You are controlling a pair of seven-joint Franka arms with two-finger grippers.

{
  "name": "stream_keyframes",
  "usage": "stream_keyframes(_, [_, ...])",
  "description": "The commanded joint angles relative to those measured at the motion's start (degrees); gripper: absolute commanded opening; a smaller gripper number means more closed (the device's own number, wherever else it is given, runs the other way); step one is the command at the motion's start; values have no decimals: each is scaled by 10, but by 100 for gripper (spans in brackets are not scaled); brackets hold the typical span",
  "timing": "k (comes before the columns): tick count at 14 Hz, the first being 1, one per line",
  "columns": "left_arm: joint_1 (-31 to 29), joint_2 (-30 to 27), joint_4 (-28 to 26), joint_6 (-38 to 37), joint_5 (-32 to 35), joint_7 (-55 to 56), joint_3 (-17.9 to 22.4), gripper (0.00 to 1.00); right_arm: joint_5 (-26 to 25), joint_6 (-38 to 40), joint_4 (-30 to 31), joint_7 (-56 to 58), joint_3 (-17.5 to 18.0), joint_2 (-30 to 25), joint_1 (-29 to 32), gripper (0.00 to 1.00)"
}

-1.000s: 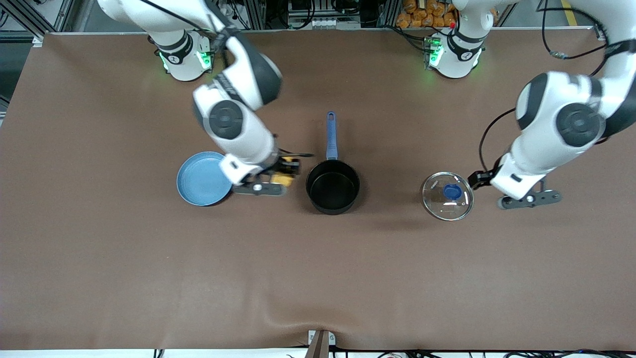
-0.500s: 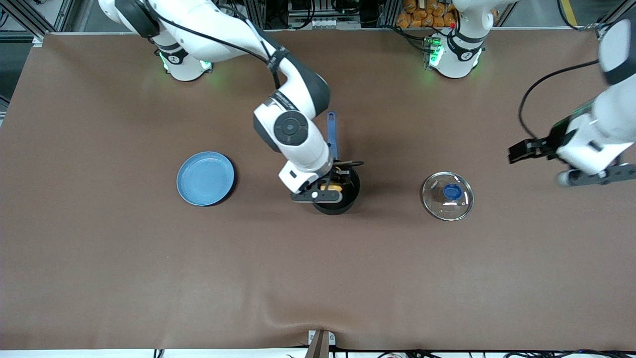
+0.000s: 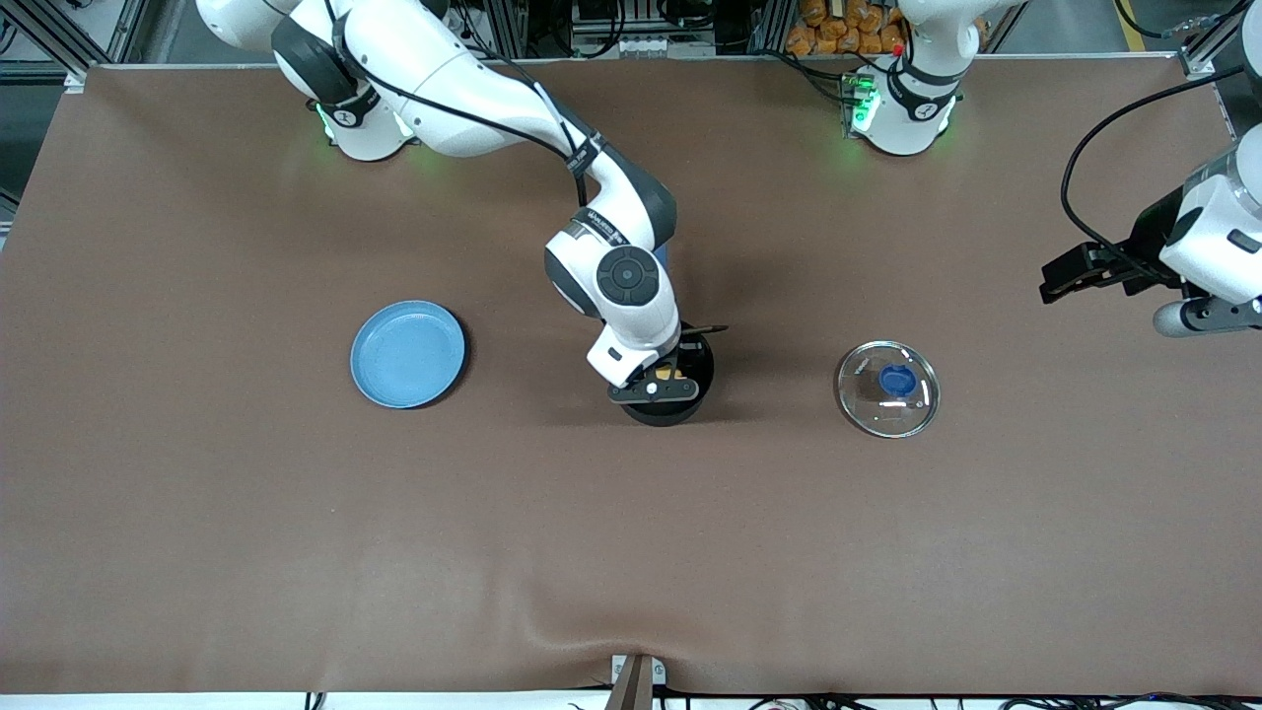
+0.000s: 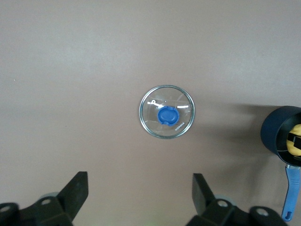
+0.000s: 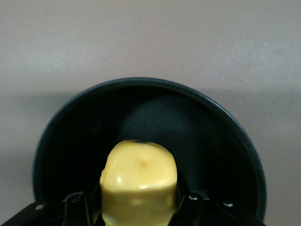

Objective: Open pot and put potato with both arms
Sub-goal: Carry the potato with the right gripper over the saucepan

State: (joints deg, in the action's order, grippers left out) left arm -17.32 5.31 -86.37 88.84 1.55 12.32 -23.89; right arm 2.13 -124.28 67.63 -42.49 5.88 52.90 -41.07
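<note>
Over the small round black saucepan (image 3: pixel 663 390), the right gripper (image 3: pixel 659 378) pinches the lumpy yellow potato (image 5: pixel 138 181); the left gripper (image 4: pixel 140 197), fingers spread, hangs above the brown table (image 3: pixel 197 513).

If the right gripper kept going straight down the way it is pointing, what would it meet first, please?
Most likely the bottom of the pot: the right gripper, shut on the potato, points down into the open pot, so the potato would touch first. How high it hangs is unclear.
</note>
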Motion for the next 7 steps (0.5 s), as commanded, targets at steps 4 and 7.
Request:
stream_keyframes(4, [-5,-15,-2,-9,-10,-43,3,100,-7,7,-27,-13,-4,33,-15,0])
stream_keyframes(7, [72,-28,-5,-17,-10,-48,83,100,-7,1,-27,-15,-4,43,-19,0])
